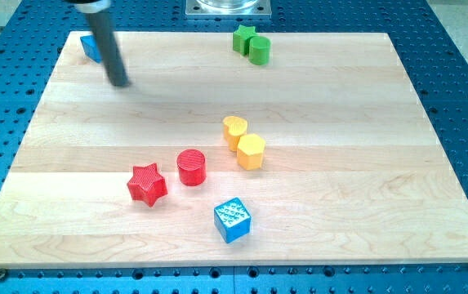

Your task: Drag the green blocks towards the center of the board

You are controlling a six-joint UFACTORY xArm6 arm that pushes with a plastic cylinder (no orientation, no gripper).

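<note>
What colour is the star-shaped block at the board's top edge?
Green: the green star, touching the green cylinder, seen in the camera view.

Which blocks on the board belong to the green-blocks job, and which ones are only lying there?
Belong to the job:
- green star block, top edge
- green cylinder block, touching the star
- my tip, far to their left

Only lying about:
- yellow heart block
- yellow hexagon block
- red cylinder block
- red star block
- blue cube block
- blue block, partly hidden behind the rod

Green star (243, 38) touching green cylinder (260, 51), top edge.
</note>
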